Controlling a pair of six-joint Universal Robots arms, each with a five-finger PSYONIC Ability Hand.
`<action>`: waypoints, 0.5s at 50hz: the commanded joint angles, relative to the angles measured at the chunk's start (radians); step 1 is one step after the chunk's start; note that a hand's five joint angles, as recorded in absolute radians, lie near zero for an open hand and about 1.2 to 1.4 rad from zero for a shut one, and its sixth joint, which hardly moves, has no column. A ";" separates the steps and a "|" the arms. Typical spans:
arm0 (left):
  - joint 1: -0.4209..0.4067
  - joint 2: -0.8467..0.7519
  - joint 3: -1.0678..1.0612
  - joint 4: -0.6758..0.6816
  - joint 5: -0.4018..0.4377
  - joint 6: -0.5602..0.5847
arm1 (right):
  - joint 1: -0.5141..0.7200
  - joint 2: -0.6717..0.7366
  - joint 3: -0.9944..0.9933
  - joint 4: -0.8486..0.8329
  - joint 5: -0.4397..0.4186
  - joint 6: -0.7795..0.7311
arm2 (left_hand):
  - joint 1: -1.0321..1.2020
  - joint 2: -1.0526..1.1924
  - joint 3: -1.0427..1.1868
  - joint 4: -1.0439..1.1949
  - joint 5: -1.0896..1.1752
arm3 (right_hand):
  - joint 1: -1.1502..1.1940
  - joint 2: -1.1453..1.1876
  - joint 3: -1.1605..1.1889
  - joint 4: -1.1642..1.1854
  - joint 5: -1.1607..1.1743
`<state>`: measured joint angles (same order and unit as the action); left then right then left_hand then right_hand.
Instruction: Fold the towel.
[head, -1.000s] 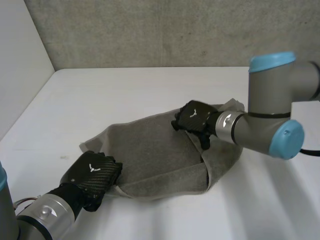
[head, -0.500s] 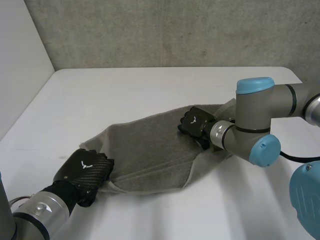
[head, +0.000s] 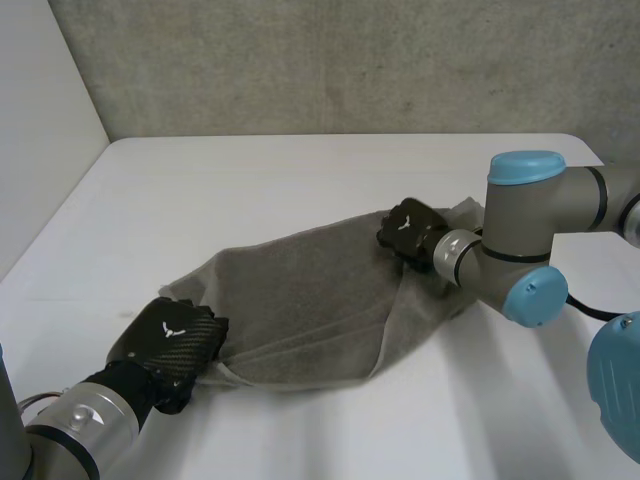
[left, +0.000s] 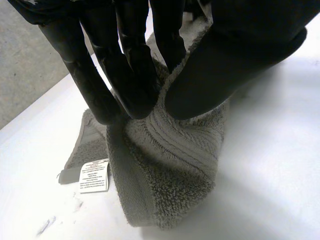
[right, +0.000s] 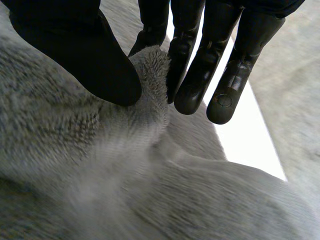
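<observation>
Towel (head: 300, 310) lying pinched at both ends by the two hands.

Grey and bunched, it is resting part-doubled on the table (head: 250, 190) between the hands, its middle sagging in loose folds. The left hand (head: 172, 340) is pinching one end between thumb and straight fingers (left: 130, 75), with a white care label (left: 94, 176) lying just beyond those fingertips. The right hand (head: 410, 228) is nipping a ridge of pile at the opposite end between its thumb and fingers (right: 192, 75). To fold well, I judge, both hands are needing firm holds, drawing the cloth taut and level so the wrinkles pull out, then carrying one end over the other with edges matching. Around both hands the white table is lying bare. A rough concrete wall (head: 330, 60) is standing beyond the right hand and a pale side wall (head: 40, 150) past the left.
</observation>
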<state>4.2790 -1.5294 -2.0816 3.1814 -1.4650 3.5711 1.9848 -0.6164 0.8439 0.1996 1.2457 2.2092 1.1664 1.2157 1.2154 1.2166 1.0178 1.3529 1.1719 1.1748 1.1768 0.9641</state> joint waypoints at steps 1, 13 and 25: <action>0.004 0.002 0.009 0.002 -0.001 0.000 | -0.050 -0.072 0.020 -0.098 0.123 0.039 | 0.230 0.181 0.181 0.180 0.204 | 0.043 0.224 0.221 0.219 0.258; 0.078 0.012 0.052 0.014 -0.001 0.000 | -0.169 -0.287 0.159 -0.054 0.144 0.185 | 0.230 0.181 0.181 0.180 0.204 | 0.043 0.224 0.221 0.219 0.258; 0.122 -0.064 0.098 0.069 0.000 0.002 | -0.247 -0.431 0.368 0.210 0.101 0.195 | 0.230 0.181 0.181 0.180 0.204 | 0.043 0.224 0.221 0.219 0.258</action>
<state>4.3969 -1.5380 -2.0035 3.2170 -1.4651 3.5720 1.7653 -1.0188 1.1215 0.3603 1.3927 2.4055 1.1664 1.2158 1.2154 1.2167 1.0178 1.3730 1.1730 1.1834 1.1915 0.9879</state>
